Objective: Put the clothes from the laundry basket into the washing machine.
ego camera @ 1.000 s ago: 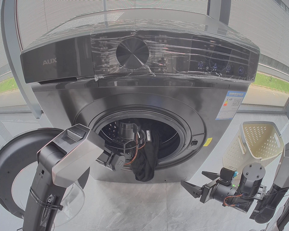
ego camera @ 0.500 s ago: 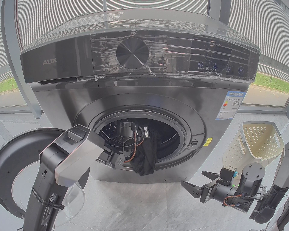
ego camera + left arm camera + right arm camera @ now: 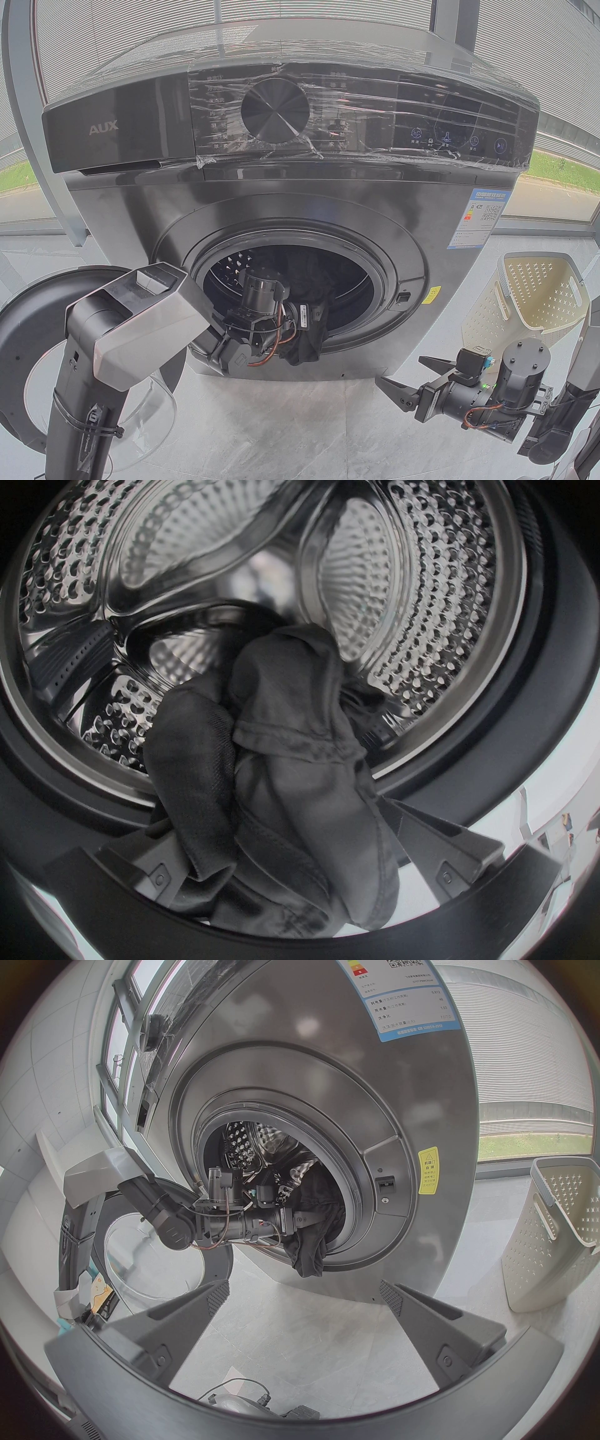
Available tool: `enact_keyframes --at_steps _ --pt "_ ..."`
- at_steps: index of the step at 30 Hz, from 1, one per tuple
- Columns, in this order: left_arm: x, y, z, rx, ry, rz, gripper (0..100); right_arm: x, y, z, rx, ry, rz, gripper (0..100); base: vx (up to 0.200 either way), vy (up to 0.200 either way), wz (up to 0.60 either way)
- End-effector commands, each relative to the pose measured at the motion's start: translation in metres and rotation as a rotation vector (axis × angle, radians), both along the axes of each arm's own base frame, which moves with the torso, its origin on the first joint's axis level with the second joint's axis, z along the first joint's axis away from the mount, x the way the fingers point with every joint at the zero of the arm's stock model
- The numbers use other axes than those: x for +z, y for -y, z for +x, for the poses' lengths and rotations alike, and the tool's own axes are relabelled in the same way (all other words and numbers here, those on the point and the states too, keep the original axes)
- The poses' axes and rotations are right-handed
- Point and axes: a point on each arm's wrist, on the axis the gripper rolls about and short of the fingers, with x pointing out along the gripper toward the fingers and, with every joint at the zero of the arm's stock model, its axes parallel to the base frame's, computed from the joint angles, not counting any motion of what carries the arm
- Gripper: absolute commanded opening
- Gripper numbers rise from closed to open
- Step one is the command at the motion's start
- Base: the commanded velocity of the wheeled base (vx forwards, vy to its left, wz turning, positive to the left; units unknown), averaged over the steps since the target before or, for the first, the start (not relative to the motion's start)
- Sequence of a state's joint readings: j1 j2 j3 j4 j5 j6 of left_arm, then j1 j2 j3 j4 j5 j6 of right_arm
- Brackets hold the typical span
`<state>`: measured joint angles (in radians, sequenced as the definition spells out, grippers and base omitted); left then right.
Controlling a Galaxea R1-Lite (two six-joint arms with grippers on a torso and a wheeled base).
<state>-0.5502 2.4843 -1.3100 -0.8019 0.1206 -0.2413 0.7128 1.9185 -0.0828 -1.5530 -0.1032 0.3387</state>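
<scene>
Loading: my left claw (image 3: 300, 855), jaws apart, at the washing machine drum (image 3: 431, 586); 1 black garment (image 3: 287, 742) hangs half out. Next: push it deeper.

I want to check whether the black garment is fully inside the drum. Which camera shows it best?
The left wrist view: the black garment sits close up, draped over the drum's lower rim. The head view shows it partly behind the left gripper; the right wrist view shows it small, hanging over that rim.

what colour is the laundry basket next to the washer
Cream, with small cross-shaped perforations. The laundry basket shows best in the head view.
</scene>
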Motion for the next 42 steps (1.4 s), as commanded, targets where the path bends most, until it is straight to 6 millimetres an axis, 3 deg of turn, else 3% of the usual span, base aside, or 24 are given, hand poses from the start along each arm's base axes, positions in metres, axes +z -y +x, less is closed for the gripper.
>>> enact_keyframes --at_steps 1,14,15,22,33,42 --pt "0.001 -0.001 -0.008 -0.012 -0.018 0.010 100 0.001 0.000 0.000 0.001 0.007 0.007 100 0.000 0.000 0.00" --pt "-0.024 0.002 -0.008 -0.017 -0.058 0.035 100 0.001 -0.001 0.000 0.002 0.008 0.008 100 0.000 0.000 0.00" --pt "-0.026 0.002 -0.008 -0.017 -0.062 0.039 0 0.001 -0.001 0.000 0.002 0.008 0.008 100 0.000 0.000 0.00" --pt "-0.026 0.003 -0.006 -0.014 -0.052 0.033 0 0.002 0.000 0.000 0.002 0.009 0.009 100 0.000 0.000 0.00" --pt "0.023 0.001 0.033 0.107 0.160 -0.081 0 0.002 -0.001 0.000 0.002 0.012 0.011 100 0.000 0.000 0.00" --pt "0.030 -0.001 0.045 0.145 0.211 -0.104 0 0.002 -0.001 0.000 0.003 0.014 0.010 100 0.000 0.000 0.00"
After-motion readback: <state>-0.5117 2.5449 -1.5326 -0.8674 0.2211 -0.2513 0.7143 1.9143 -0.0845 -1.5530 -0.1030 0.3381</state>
